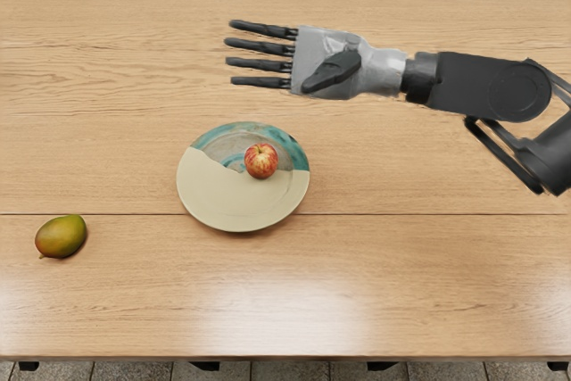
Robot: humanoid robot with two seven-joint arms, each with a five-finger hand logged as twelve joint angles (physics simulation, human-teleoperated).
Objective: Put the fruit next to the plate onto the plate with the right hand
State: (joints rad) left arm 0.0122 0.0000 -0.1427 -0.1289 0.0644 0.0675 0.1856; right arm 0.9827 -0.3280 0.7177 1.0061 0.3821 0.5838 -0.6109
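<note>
right hand [294, 62] — flat, fingers spread, empty

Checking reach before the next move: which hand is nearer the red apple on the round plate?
Right. The open right hand is behind the red apple, toward the table's far edge; the left hand is out of view.

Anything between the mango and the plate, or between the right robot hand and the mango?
Nothing visible. Only bare table lies between the mango and the plate. An apple already sits on the plate's far half. The open right robot hand is beyond the plate, its path to the mango unobstructed.
</note>
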